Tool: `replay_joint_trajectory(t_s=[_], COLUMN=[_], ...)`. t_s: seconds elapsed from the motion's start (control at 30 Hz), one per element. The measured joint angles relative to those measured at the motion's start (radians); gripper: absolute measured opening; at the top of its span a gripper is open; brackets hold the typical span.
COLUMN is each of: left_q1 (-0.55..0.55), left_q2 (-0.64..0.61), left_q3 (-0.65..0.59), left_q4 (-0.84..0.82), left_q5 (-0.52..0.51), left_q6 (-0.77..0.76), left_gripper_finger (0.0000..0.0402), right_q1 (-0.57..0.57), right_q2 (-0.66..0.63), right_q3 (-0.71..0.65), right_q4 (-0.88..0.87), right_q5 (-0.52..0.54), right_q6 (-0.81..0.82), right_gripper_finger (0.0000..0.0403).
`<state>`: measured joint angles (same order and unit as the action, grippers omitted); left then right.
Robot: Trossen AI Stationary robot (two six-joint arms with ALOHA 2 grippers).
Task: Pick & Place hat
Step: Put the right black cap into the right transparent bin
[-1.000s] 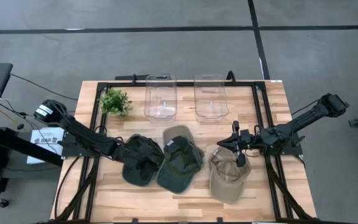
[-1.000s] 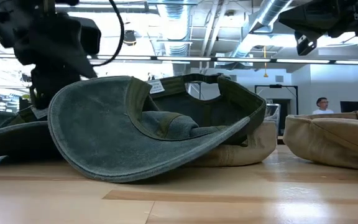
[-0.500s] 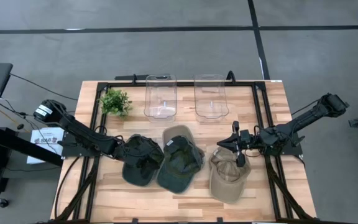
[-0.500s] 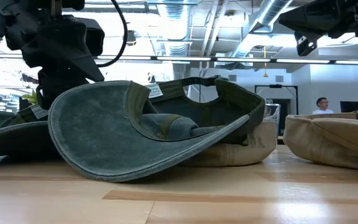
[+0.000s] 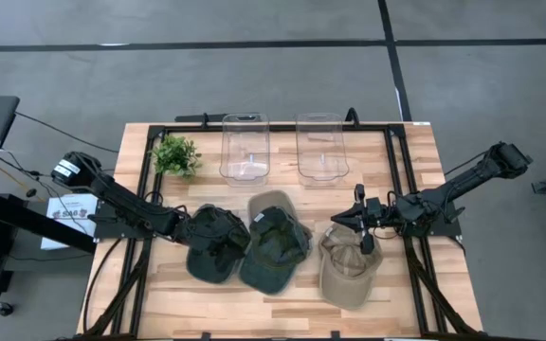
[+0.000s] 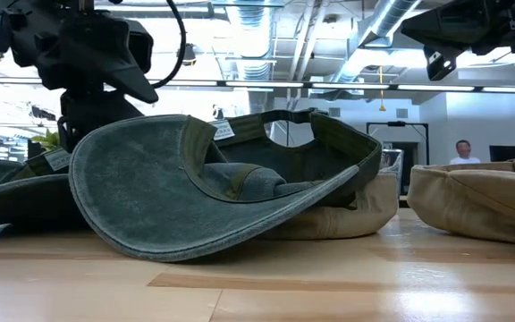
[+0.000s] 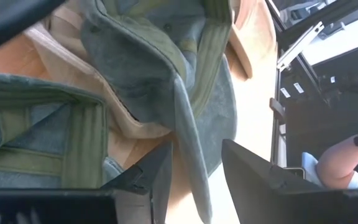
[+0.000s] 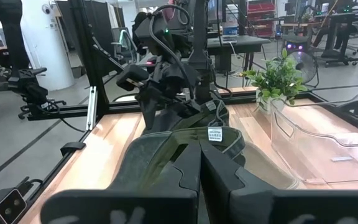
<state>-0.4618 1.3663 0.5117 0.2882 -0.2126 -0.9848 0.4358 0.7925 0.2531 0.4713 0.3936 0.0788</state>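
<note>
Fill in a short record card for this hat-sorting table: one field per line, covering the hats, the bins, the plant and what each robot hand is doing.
hats: two dark green caps overlapping at centre-left, one tan cap to the right, another tan cap partly under the green ones
bins: two clear bins, side by side at the far edge, nothing visible inside
plant: small green plant, left of the bins
left hand: low at the leftmost green cap, fingers open at the other green cap's brim
right hand: shut, holding nothing, above the tan cap
</note>
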Motion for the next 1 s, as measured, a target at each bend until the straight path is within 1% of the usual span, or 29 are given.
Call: replay_joint_trajectory(t_s=[0.4, 0.6, 0.77, 1.0], left_q1=[0.0, 0.0, 0.0, 0.0], left_q2=[0.003, 0.066, 0.119, 0.148], left_q3=[0.0, 0.0, 0.0, 0.0], left_q4=[0.002, 0.009, 0.073, 0.083], left_q5=[-0.017, -0.014, 0.006, 0.007], left_q6=[0.0, -0.027, -0.041, -0.051], left_gripper_finger=[0.0136, 0.0136, 0.0136, 0.0136], right_q1=[0.0, 0.0, 0.0, 0.0], right_q2=[0.0, 0.0, 0.0, 0.0], right_q3=[0.0, 0.0, 0.0, 0.0], right_q4=[0.0, 0.0, 0.0, 0.0], right_q5=[0.0, 0.0, 0.0, 0.0], right_q6=[0.0, 0.0, 0.0, 0.0], right_gripper_finger=[0.0, 0.0, 0.0, 0.0])
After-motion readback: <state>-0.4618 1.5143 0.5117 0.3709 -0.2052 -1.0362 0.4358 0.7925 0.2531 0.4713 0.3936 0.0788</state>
